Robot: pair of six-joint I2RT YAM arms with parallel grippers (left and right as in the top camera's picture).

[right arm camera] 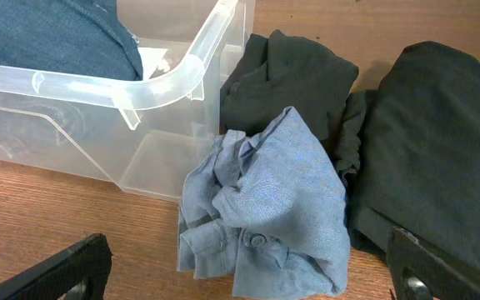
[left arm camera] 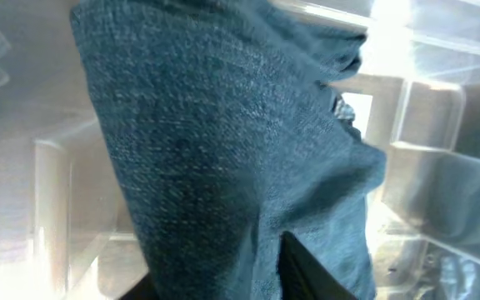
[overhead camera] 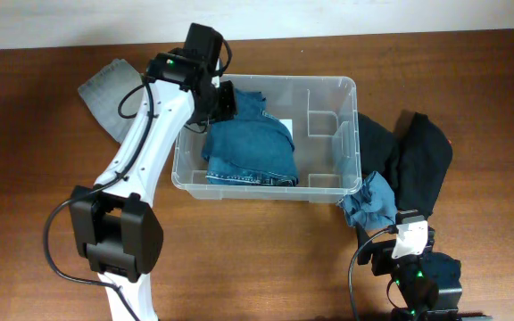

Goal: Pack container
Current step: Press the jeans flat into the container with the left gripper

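The clear plastic container (overhead camera: 328, 82) stands mid-table. Folded blue jeans (overhead camera: 250, 152) lie in its left half. My left gripper (overhead camera: 224, 102) is over the container's back left corner, opening on a fold of the jeans. In the left wrist view the denim (left arm camera: 223, 142) fills the middle of the frame and runs down between the two fingers (left arm camera: 215, 283). My right gripper (overhead camera: 409, 242) is open and empty, low at the front right. In the right wrist view it (right arm camera: 248, 279) faces a crumpled light blue shirt (right arm camera: 265, 200) beside the container's corner (right arm camera: 173, 79).
Dark garments (overhead camera: 418, 156) lie piled on the table to the right of the container, also in the right wrist view (right arm camera: 423, 142). A grey cloth (overhead camera: 103, 94) lies at the back left. The light blue shirt (overhead camera: 370, 201) touches the container's front right corner.
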